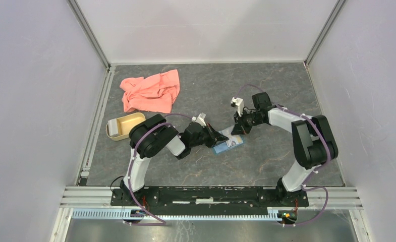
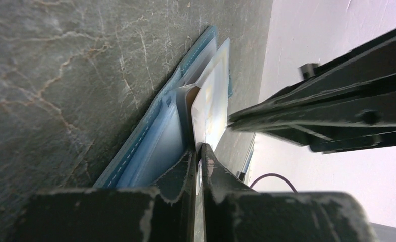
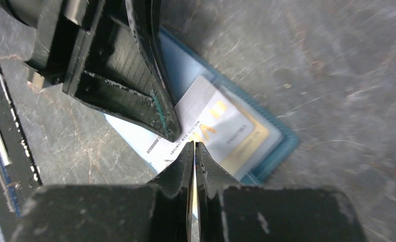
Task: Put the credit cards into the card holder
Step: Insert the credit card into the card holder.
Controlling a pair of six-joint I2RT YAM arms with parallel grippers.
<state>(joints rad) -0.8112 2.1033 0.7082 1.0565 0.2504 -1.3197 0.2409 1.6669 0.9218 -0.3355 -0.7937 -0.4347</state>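
— One grey table (image 1: 266, 96) carries everything. Biggest loose item?
— Salmon cloth (image 1: 150, 92), crumpled near the far-left corner. Tan dish (image 1: 127, 123) sits just nearer, by the left edge.
— Card holder?
— Card holder (image 1: 229, 145) lies open and flat near the table's centre, slightly toward the near edge, light-blue inside up, with both grippers over it.
— Jaws?
— Left gripper (image 2: 199, 149): narrow, pinched on the edge of the pale card (image 3: 211, 126). Right gripper (image 3: 194, 146): fingers all but touching, nothing visible between them, tips at the same card's edge.
— Card position?
— Pale card, yellow markings, one end tucked into the holder, other end sticking out.
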